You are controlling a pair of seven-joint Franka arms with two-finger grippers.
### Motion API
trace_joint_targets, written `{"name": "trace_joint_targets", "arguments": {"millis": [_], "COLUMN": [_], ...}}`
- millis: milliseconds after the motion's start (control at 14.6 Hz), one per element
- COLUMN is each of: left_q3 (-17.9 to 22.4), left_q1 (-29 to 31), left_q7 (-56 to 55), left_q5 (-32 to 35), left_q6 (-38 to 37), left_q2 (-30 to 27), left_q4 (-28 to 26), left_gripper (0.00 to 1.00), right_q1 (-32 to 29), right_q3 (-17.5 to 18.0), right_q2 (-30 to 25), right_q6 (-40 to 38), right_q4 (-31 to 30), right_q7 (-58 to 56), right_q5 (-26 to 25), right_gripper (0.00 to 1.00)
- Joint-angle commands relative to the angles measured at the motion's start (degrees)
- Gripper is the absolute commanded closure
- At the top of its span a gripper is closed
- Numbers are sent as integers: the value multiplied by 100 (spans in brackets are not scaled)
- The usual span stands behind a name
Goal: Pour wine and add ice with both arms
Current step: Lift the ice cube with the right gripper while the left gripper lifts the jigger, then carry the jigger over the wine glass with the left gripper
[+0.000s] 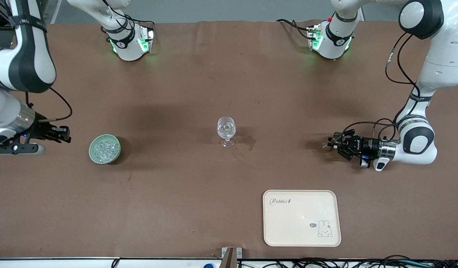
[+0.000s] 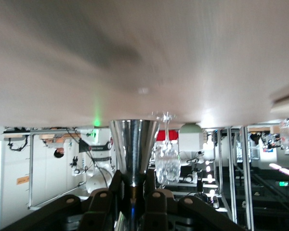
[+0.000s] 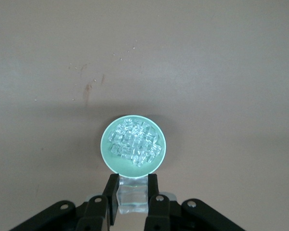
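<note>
You have two arms on the brown table [image 1: 177, 93]. One stemmed glass [image 1: 226, 131] stands upright mid-table, with clear pieces glinting inside the bowl of it. One pale green bowl [image 1: 104, 149] sits toward the right arm's end, and the ice [image 1: 104, 148] lies heaped in it, a pile of small clear cubes too many and too jumbled to count. One cream tray [image 1: 302, 218] with a rabbit drawing lies nearer the front camera than the glass, toward the left arm's end, nothing on it.

Your right gripper [image 1: 61, 134] hangs well above the table, off to the side of the bowl toward the right arm's end. In the right wrist view its fingers [image 3: 111, 196] pinch one clear ice cube [image 3: 132, 195], with the bowl [image 3: 106, 144] right ahead.

Your left gripper [image 1: 335, 144] is turned sideways, low over the table, well apart from the glass and pointing toward it. In the left wrist view its fingers [image 2: 153, 204] are closed on one shiny metal funnel-shaped cup [image 2: 133, 149], and the glass [image 2: 167, 159] shows past it.
</note>
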Motion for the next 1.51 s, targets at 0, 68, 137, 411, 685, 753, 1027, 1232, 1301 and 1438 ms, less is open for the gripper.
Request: {"name": "trace_joint_targets", "arguments": {"millis": [0, 68, 137, 411, 685, 753, 1027, 1232, 1301, 1438], "left_q3": [-339, -453, -593, -1182, -1920, -2113, -2913, -3240, -3249, -3249], "left_q1": [-34, -42, -42, -42, -25, -34, -42, -288, -349, -542], "left_q7": [-454, -534, -578, -956, -1140, -1219, -2062, -2537, -2573, -2617], "left_q5": [-112, -113, -113, -550, -982, -1078, -1150, -1150, -1150, -1150], "left_q6": [-85, -59, 46, 713, 1610, 1881, 3050, 3807, 3896, 4159], "left_q2": [-503, -644, -837, -1330, -1445, -1445, -1436, -1445, -1454, -1463], "left_q4": [-230, -300, -431, -968, -1294, -1355, -1373, -1382, -1382, -1382], "left_gripper": [99, 99, 99, 99, 99, 99, 99, 99, 99, 99], "right_q1": [14, 23, 58, 102, 93, 84, 84, 102, 102, 111], "right_q3": [47, 47, 56, 47, 21, 21, 21, 21, 21, 21], "right_q2": [-559, -708, -849, -1193, -1132, -1097, -973, -912, -903, -868], "right_q6": [-298, -404, -544, -967, -1310, -1388, -1512, -1495, -1486, -1477], "right_q4": [-105, -113, -105, -96, 483, 632, 845, 845, 845, 845], "right_q7": [32, 32, 41, 41, 24, 15, 15, 23, 24, 32], "right_q5": [6, 6, 6, 6, 6, 6, 15, 15, 15, 15], "right_gripper": [89, 89, 89, 89, 89, 89, 89, 88, 88, 88]}}
